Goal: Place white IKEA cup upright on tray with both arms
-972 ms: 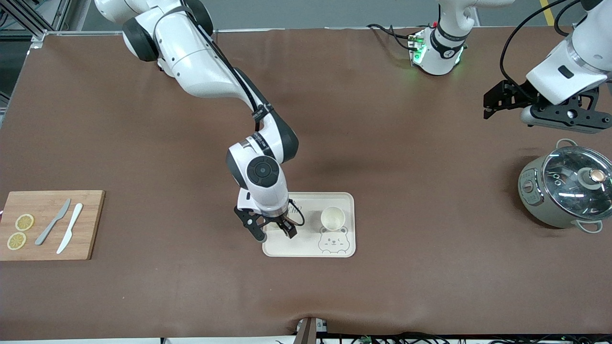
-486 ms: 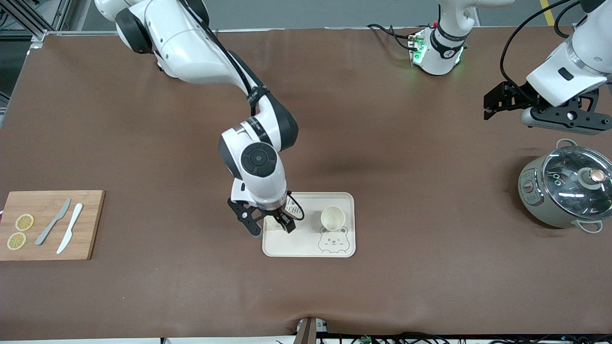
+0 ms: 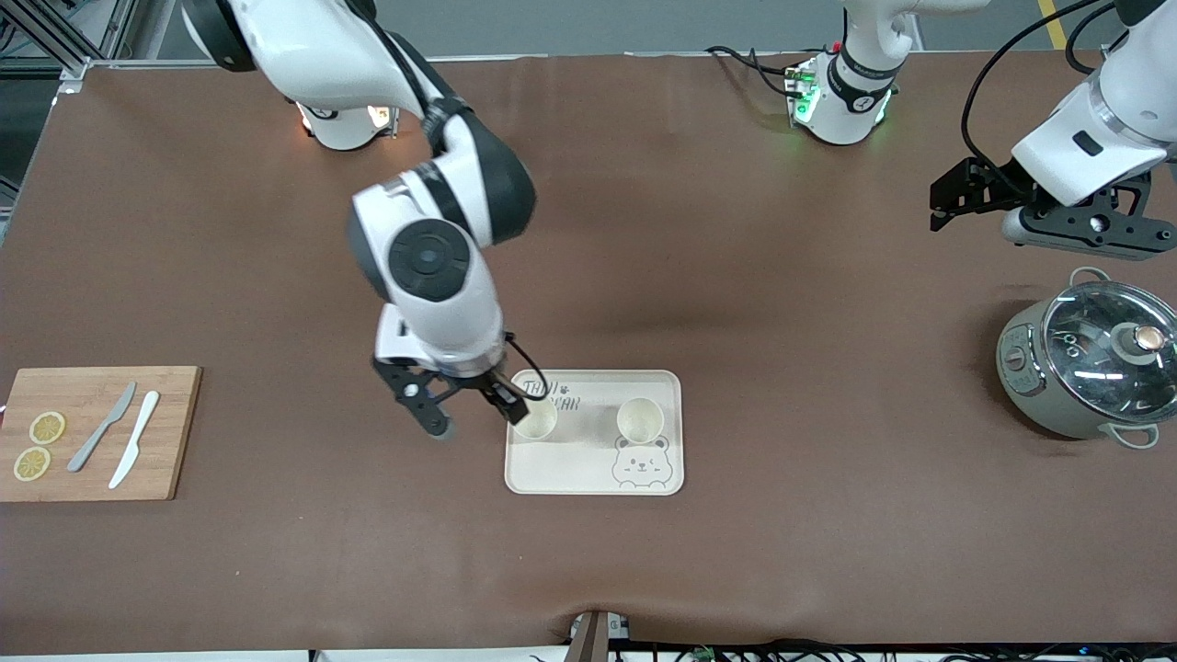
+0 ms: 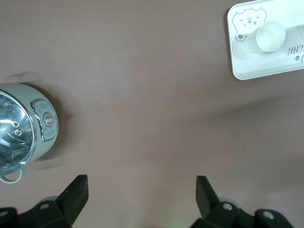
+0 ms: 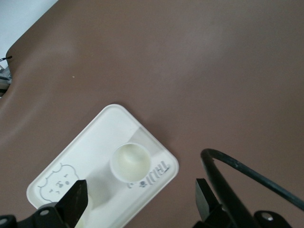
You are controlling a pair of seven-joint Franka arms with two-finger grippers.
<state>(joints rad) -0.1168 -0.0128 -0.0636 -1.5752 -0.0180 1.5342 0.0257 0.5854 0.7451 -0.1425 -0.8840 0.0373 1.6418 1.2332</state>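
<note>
The cream tray with the bear drawing lies on the brown table mat. Two white cups stand upright on it: one at the end toward the right arm, one above the bear face. My right gripper is open and empty, up in the air over the mat just beside the tray's edge. In the right wrist view the nearer cup sits on the tray beneath the open gripper. My left gripper is open and empty, waiting over the mat near the pot; the left wrist view shows it over bare mat.
A grey pot with a glass lid stands at the left arm's end. A wooden cutting board with two knives and lemon slices lies at the right arm's end. The left wrist view shows the pot and the tray.
My right gripper has risen and drawn back off the tray toward the right arm's end, uncovering a cup standing there. The left arm has not moved.
</note>
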